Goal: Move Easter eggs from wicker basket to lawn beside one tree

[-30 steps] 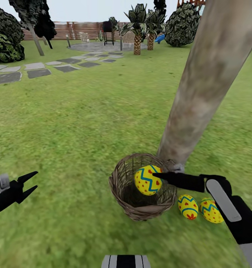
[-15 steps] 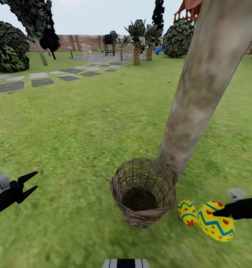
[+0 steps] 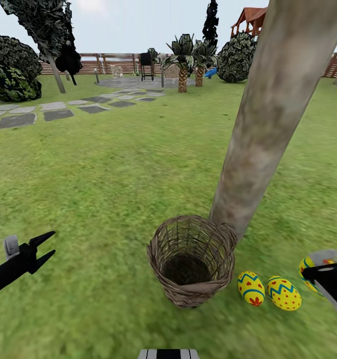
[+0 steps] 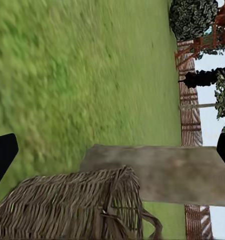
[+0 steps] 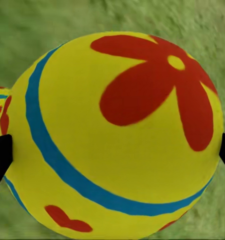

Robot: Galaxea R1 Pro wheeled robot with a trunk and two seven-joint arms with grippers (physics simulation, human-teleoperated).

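Now basket [image 3: 192,259] empty at tree [image 3: 268,119] base. Two eggs [image 3: 268,290] on lawn [image 3: 103,179] beside it; third egg [image 5: 117,135] gripped in R gripper [image 3: 322,271] jaws, low, prob. for set-down. L gripper [image 3: 45,248] jaws apart, idle.

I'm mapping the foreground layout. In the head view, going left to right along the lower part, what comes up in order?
Left pincer → wicker basket → first egg → second egg → right pincer with the third egg.
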